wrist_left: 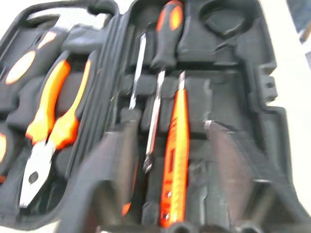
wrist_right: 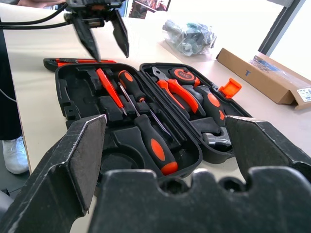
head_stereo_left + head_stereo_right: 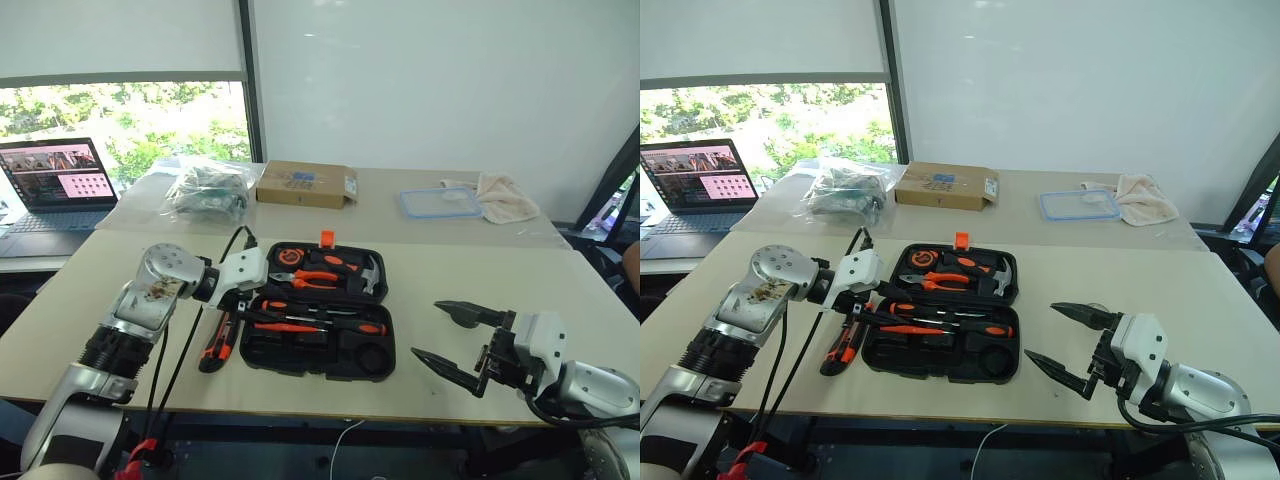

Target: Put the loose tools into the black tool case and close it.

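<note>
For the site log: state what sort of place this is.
Probably an office or lab workroom: plain pale tables pushed together by a large window with a roller blind, an open laptop on a side desk, and a cardboard box and open tool case laid out.

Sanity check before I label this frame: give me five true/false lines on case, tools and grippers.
1. The black tool case lies open on the table. True.
2. The utility knife is already in its slot. False: it lies on the table beside the case, on the robot's left.
3. The right gripper holds a screwdriver. False: its jaws stand wide open and empty, to the right of the case.
4. Both screwdrivers and the slim orange pen-like tool lie in the near half of the case. True.
5. The left gripper hovers over the cardboard box. False: it is above the left end of the case; the box is on the far table.
</note>
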Controlling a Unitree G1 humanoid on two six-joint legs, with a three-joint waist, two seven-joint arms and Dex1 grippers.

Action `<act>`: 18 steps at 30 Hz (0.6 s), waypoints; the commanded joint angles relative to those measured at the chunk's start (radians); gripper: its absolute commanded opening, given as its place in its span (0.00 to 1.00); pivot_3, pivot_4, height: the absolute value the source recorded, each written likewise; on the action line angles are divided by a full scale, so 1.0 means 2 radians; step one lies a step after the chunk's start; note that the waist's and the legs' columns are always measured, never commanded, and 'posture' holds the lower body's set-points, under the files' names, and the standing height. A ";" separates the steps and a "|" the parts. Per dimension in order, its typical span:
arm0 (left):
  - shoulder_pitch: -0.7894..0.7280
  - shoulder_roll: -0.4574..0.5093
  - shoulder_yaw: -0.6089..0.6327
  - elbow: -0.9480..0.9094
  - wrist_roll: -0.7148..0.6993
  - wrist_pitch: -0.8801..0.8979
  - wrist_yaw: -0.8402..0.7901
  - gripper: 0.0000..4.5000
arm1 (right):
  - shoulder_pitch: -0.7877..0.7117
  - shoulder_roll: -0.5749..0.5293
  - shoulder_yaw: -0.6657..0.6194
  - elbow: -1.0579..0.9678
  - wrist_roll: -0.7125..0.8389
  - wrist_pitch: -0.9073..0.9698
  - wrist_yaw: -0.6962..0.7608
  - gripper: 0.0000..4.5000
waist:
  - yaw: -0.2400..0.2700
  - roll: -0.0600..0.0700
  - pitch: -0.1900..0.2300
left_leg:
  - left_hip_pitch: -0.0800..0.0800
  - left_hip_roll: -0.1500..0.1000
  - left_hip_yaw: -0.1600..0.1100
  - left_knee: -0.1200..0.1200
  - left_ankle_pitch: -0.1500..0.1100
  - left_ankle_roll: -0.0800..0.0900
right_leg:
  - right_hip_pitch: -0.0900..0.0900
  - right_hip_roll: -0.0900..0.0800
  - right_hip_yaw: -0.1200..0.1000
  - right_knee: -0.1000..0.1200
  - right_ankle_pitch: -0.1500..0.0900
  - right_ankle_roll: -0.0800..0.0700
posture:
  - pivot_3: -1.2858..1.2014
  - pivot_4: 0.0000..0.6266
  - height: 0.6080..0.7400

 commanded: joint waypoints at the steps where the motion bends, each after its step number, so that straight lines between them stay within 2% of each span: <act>1: -0.004 -0.010 0.003 0.023 0.012 -0.016 0.025 0.18 | -0.009 0.003 -0.003 -0.004 0.002 -0.009 -0.002 1.00 | 0.000 0.000 0.000 | 0.000 0.000 0.000 0.000 0.000 0.000 | 0.000 0.000 0.000 0.000 0.000 0.000 | 0.52 0.24 1.00; 3: 0.001 -0.018 0.001 0.035 0.019 -0.022 0.040 0.03 | -0.012 0.003 -0.001 -0.002 0.001 -0.010 -0.002 1.00 | 0.000 0.000 0.000 | 0.000 0.000 0.000 0.000 0.000 0.000 | 0.000 0.000 0.000 0.000 0.000 0.000 | 0.52 0.24 1.00; 4: 0.003 -0.020 -0.001 0.037 0.021 -0.020 0.042 0.01 | -0.013 0.003 -0.001 -0.001 0.001 -0.010 -0.002 1.00 | 0.000 0.000 0.000 | 0.000 0.000 0.000 0.000 0.000 0.000 | 0.000 0.000 0.000 0.000 0.000 0.000 | 0.52 0.24 1.00; 18: 0.038 -0.025 -0.020 0.024 0.030 -0.035 0.037 0.01 | -0.010 0.008 0.004 -0.006 -0.001 -0.008 -0.007 1.00 | 0.000 0.000 0.000 | 0.000 0.000 0.000 0.000 0.000 0.000 | 0.000 0.000 0.000 0.000 0.000 0.000 | 0.52 0.24 1.00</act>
